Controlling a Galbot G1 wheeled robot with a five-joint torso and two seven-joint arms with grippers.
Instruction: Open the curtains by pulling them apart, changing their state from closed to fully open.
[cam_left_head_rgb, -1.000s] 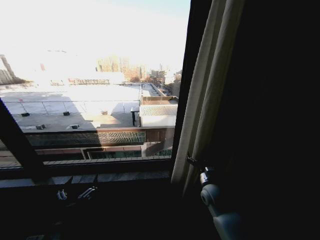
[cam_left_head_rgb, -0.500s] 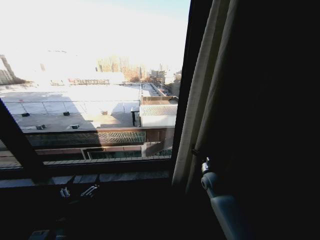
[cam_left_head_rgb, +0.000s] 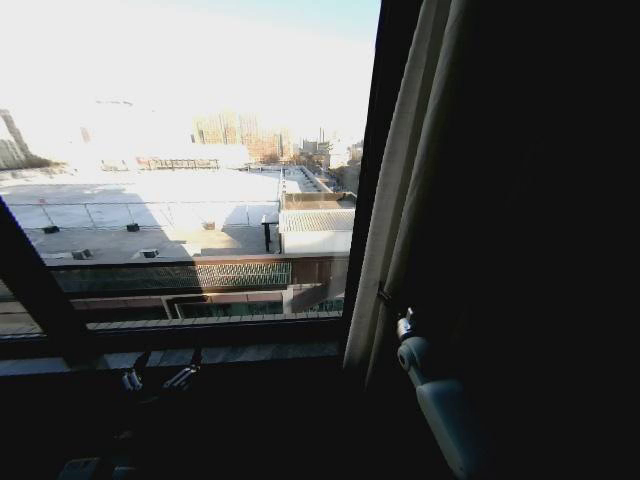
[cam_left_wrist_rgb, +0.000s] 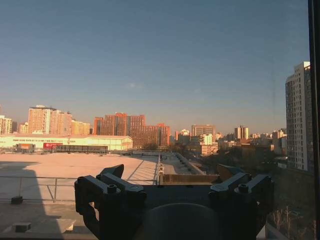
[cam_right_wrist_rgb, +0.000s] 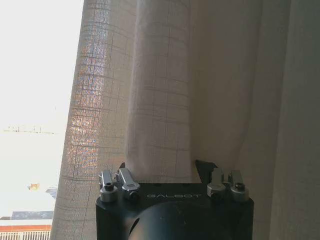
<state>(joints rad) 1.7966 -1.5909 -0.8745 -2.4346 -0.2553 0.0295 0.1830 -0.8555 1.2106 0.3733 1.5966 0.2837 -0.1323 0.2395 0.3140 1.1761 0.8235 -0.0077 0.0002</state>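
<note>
The right curtain (cam_left_head_rgb: 400, 200) hangs bunched in pleats beside the dark window frame bar (cam_left_head_rgb: 372, 150), and the glass to its left is uncovered. My right gripper (cam_left_head_rgb: 384, 298) is at the curtain's lower edge. In the right wrist view a fold of the sheer off-white curtain (cam_right_wrist_rgb: 160, 90) lies between the spread fingers of the right gripper (cam_right_wrist_rgb: 163, 167), which is open, and the fabric is not pinched. My left gripper (cam_left_head_rgb: 160, 380) is low by the sill. In its own wrist view the left gripper (cam_left_wrist_rgb: 171, 172) is open and faces the bare glass.
A dark slanted frame bar (cam_left_head_rgb: 35, 290) crosses the lower left of the window. The window sill (cam_left_head_rgb: 250, 352) runs along below the glass. Right of the curtain the room is dark. City rooftops lie outside.
The right gripper moved a little and rose slightly. The left gripper has shifted a little along the sill.
</note>
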